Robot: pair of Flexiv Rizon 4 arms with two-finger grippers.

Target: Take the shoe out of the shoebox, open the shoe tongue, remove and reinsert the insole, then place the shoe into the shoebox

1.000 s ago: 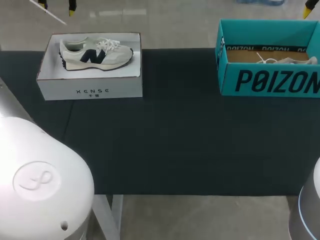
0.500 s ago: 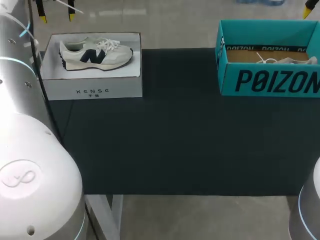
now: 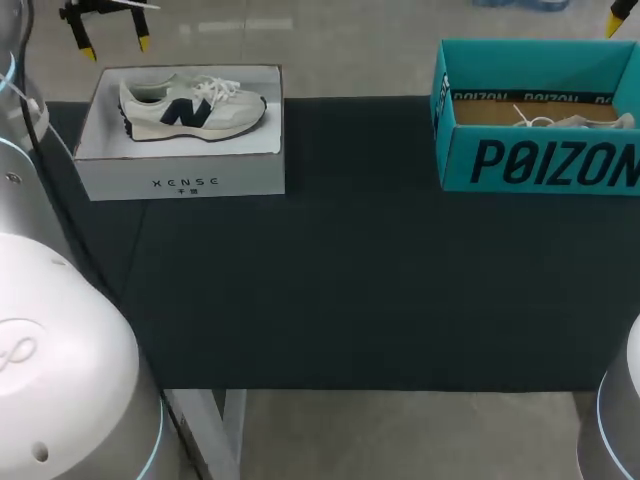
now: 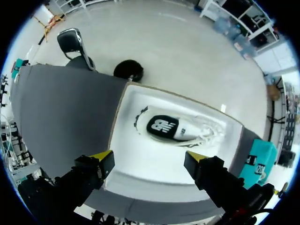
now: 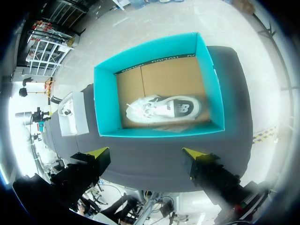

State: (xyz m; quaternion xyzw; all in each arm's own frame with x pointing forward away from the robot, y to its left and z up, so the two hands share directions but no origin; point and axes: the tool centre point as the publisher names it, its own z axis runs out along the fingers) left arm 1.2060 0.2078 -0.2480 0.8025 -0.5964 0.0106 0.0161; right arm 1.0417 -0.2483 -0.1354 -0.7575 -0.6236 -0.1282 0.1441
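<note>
A cream shoe (image 3: 190,107) with a navy logo stands on its sole in the white shoebox (image 3: 180,178) at the table's far left. My left gripper (image 3: 115,45) hangs open just beyond that box's far left corner. From the left wrist the shoe (image 4: 173,129) lies ahead of the open gripper (image 4: 149,158), well apart from it. A second pale shoe (image 5: 164,108) lies in the teal shoebox (image 3: 540,160) at the far right. My right gripper (image 5: 145,153) is open high above that box, holding nothing. Only one of its yellow fingertips (image 3: 615,20) shows in the head view.
A dark cloth (image 3: 350,270) covers the table between and in front of the two boxes. The white box (image 5: 75,117) also shows small in the right wrist view, to the left of the teal box (image 5: 105,105).
My left arm has swung, and its gripper has come nearer to the white box's far corner. The right arm, both boxes and both shoes have not moved.
</note>
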